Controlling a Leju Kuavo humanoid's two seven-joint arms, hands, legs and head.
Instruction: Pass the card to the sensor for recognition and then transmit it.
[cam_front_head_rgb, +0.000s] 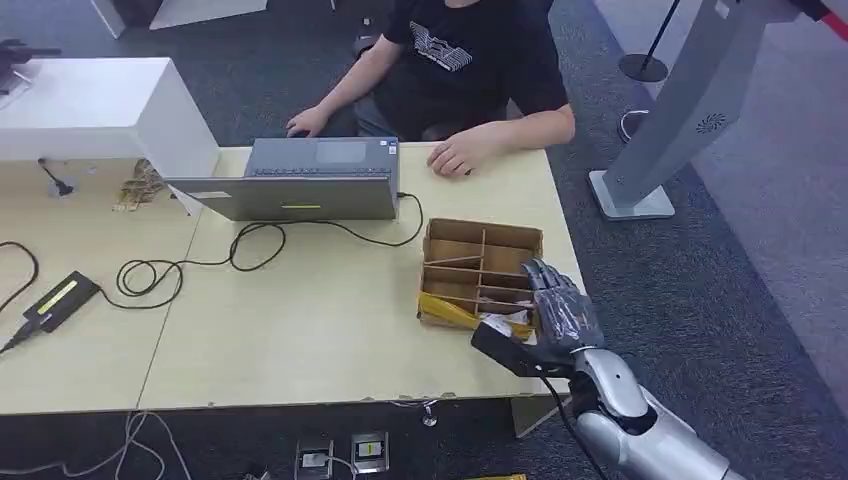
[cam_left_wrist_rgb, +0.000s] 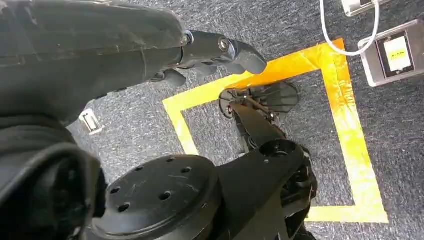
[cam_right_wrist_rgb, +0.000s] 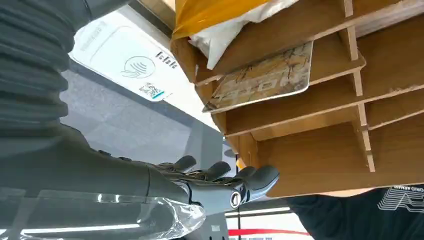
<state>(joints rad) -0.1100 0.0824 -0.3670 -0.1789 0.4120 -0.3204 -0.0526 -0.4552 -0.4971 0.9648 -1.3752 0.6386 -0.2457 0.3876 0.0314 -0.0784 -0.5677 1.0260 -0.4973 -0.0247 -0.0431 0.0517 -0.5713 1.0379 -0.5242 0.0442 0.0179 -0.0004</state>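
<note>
A beige patterned plastic card (cam_right_wrist_rgb: 265, 77) leans tilted in a slot of the brown cardboard divider box (cam_right_wrist_rgb: 320, 115); the white card-reader sensor panel (cam_right_wrist_rgb: 125, 62) is on the grey stand off the table's right edge.

The card (cam_right_wrist_rgb: 267, 77) lies in the divided box (cam_front_head_rgb: 480, 270), right of the laptop (cam_front_head_rgb: 310, 180).

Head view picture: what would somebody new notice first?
Probably the silver arm with its dark right robot hand, reaching over the wooden box with dividers near the table's right edge. The right wrist view shows a card lying in one of the box's slots, next to a yellow and white bag. Across the table, a person in a black shirt sits at a grey laptop.
</note>
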